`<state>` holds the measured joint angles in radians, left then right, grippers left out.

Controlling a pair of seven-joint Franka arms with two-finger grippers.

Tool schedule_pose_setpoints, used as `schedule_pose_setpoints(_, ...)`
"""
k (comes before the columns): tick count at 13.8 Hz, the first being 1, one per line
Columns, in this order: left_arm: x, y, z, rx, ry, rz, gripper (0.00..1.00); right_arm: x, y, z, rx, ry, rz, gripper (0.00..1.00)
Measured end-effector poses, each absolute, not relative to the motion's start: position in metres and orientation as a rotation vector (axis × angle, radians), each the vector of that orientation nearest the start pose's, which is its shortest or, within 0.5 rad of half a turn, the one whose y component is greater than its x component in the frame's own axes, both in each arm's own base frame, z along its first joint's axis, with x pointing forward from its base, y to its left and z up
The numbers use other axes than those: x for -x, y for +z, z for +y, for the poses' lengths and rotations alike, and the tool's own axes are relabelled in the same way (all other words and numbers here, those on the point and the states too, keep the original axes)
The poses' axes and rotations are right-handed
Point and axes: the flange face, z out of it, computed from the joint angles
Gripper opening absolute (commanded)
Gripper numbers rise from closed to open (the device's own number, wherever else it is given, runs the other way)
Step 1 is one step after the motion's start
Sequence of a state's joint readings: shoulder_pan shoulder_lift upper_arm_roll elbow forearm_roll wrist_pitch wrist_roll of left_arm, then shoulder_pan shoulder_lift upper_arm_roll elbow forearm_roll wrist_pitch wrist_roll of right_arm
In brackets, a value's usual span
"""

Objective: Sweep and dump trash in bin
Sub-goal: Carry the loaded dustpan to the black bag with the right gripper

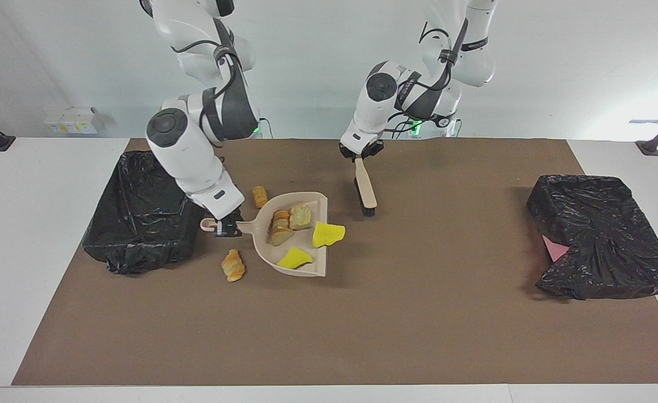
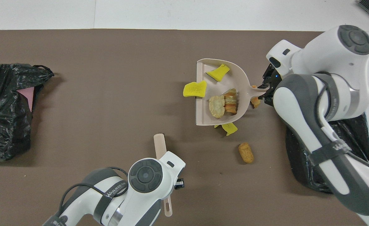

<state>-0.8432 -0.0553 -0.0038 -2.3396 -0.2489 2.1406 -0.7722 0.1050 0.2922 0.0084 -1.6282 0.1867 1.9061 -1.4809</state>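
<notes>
My right gripper (image 1: 227, 226) (image 2: 263, 91) is shut on the handle of a beige dustpan (image 1: 298, 238) (image 2: 231, 67), held well above the mat. In the pan lie two bread chunks (image 1: 280, 225) (image 2: 216, 106) and a yellow sponge piece (image 1: 294, 257) (image 2: 217, 72); another sponge piece (image 1: 327, 234) (image 2: 195, 89) hangs over its lip. On the mat lie a croissant (image 1: 232, 265), a bread chunk (image 1: 260, 196) (image 2: 246, 153) and a sponge piece (image 2: 229, 128). My left gripper (image 1: 360, 154) (image 2: 175, 184) is shut on the brush (image 1: 365, 193) (image 2: 160, 146), raised off the mat.
A black-bagged bin (image 1: 144, 207) (image 2: 297, 169) stands at the right arm's end, right beside the dustpan handle. A second black-bagged bin (image 1: 603, 235) (image 2: 5, 106) with a pink scrap (image 1: 555, 248) (image 2: 25, 95) stands at the left arm's end.
</notes>
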Motion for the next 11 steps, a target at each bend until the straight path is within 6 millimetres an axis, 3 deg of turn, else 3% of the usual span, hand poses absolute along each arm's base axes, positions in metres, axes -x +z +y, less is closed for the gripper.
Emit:
schedule_pose_setpoints(2,-0.288,0.333,-0.373,3.131,0.381,-0.119,0.0,-0.643,0.454,0.05,2.099,-0.227,-2.078,0.0)
schedule_pose_setpoints(3,-0.28,0.328,-0.374,3.122,0.383,-0.12,0.26,-0.644,0.453,0.031,2.067,-0.26,-2.077,0.0)
schedule_pose_setpoints(4,-0.276,0.325,-0.375,3.119,0.382,-0.121,0.77,-0.643,0.453,0.011,2.035,-0.292,-2.066,0.0)
schedule_pose_setpoints(5,-0.277,0.324,-0.374,3.121,0.378,-0.129,1.0,-0.641,0.453,-0.011,2.004,-0.327,-2.052,0.0)
schedule_pose_setpoints(8,-0.298,0.332,-0.366,3.148,0.34,-0.19,1.0,-0.626,0.455,-0.076,1.898,-0.404,-2.043,0.0)
schedule_pose_setpoints(11,-0.344,0.356,-0.348,3.177,0.226,-0.252,1.0,-0.604,0.461,-0.131,1.809,-0.431,-2.067,0.0)
